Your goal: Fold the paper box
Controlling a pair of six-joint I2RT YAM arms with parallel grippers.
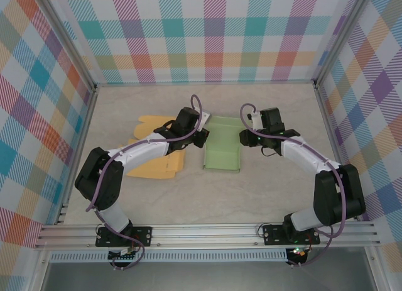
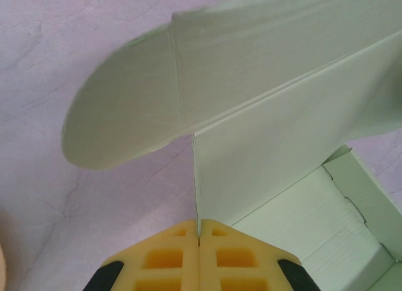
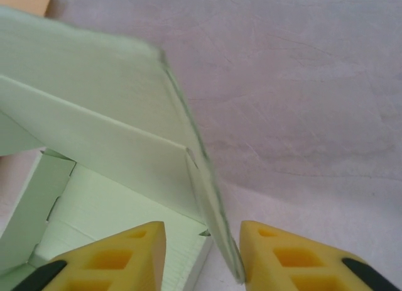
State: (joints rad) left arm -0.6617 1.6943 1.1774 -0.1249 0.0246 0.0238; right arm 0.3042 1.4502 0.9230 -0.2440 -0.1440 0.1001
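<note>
While the left claw [image 2: 198,233] is pressed together on a side wall of the green paper box [image 1: 223,156] at frame centre, the right claw [image 3: 202,234] stands spread astride the opposite wall, bare table [image 1: 207,203] below.

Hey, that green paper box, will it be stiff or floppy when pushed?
Probably floppy at the creases: the rounded flap hangs off a score line. Likely light, since the wall of the green paper box looks sheet-thin edge-on between the fingers of the right gripper. Pinched by the left gripper, it may pivot rather than slide.
</note>
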